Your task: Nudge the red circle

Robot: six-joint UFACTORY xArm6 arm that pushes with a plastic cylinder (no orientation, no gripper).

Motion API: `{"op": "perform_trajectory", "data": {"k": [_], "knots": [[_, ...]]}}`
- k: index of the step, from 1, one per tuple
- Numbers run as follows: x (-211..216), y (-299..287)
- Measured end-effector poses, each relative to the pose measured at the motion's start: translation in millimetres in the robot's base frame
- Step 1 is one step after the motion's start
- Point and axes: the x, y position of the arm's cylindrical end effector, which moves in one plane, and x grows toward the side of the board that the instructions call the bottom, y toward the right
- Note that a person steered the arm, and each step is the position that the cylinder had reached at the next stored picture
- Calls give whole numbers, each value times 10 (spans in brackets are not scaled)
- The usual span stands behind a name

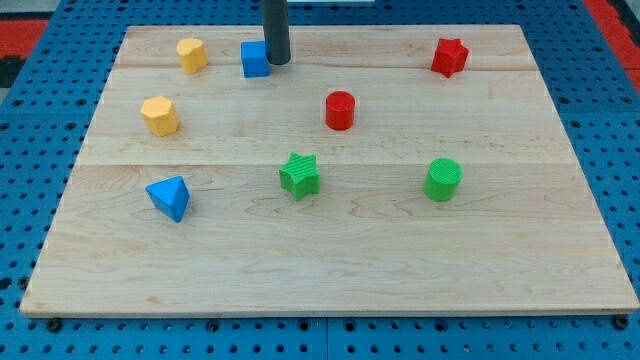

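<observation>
We see the red circle [340, 110], a short upright ribbed cylinder, above the tabletop's [330, 260] middle. My tip [277, 62] touches the blue cube [255, 59], well apart from it. We have no fingers, only the rod.

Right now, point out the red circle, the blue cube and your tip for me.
red circle [340, 110], camera view, middle of its side wall.
blue cube [254, 60], camera view, centre of its front face.
my tip [277, 62], camera view, rod's very end, beside the blue cube's right edge.
</observation>
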Motion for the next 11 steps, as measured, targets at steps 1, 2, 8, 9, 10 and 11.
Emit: {"op": "perform_trajectory", "data": {"k": [1,2,8,9,10,11], "knots": [[76,0],[292,0],[1362,57],[1365,613],[1365,921],[1446,921]]}}
